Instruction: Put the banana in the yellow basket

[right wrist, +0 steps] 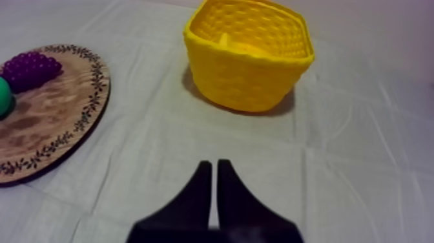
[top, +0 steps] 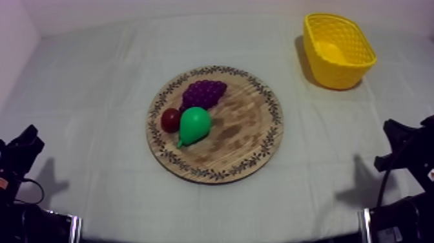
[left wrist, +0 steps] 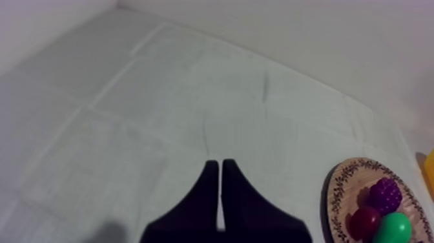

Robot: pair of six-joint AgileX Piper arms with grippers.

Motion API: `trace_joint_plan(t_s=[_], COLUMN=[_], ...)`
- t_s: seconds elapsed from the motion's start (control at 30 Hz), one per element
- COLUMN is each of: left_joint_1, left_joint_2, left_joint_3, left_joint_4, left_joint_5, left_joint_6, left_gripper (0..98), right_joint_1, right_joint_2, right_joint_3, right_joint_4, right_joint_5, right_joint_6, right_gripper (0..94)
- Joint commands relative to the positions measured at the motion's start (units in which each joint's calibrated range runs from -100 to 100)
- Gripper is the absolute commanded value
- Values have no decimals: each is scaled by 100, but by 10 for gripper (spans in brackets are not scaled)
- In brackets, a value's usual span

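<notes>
I read the cloth (top: 97, 97) as matt grey-white fabric, creased along fold lines. The wooden board (top: 252, 129) shows visible grain, a dull finish and a dark leaf pattern round its rim. The pear (top: 194, 125) and the small red fruit (top: 170, 119) look like smooth, glossy plastic. The bunch of grapes (top: 204, 93) is knobbly with a slight sheen. The yellow basket (top: 336, 76) is plastic with a woven-lattice wall. My left gripper (left wrist: 220, 163) and right gripper (right wrist: 214, 163) are matt black.

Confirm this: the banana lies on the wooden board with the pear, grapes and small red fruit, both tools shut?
Not quite: the banana lies inside the yellow basket, as the top view shows. The rest holds.
</notes>
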Motion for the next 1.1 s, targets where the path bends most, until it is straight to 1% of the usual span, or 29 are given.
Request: trace_joint_plan(t_s=[0.0, 0.13, 0.37, 0.63, 1.07], left_joint_1=[2, 2, 2, 2, 2], left_joint_2=[-5, -5, -5, -5, -5], left_joint_3=[-1, -1, -1, -1, -1], left_joint_4=[3, 3, 3, 3, 3], left_joint_5=[0, 0, 0, 0, 0], left_joint_6=[2, 1, 2, 2, 2], left_gripper=[1, 1, 1, 1, 1], right_joint_1=[4, 6, 6, 6, 6], right_joint_2=[-5, -5, -5, -5, -5], right_joint_3=[4, 4, 4, 4, 4], right_joint_4=[1, 1, 1, 1, 1], right_joint_5=[-8, -7, -7, -7, -7], right_joint_6=[54, 218, 312, 170, 141], right_gripper=[5, 5, 5, 5, 5])
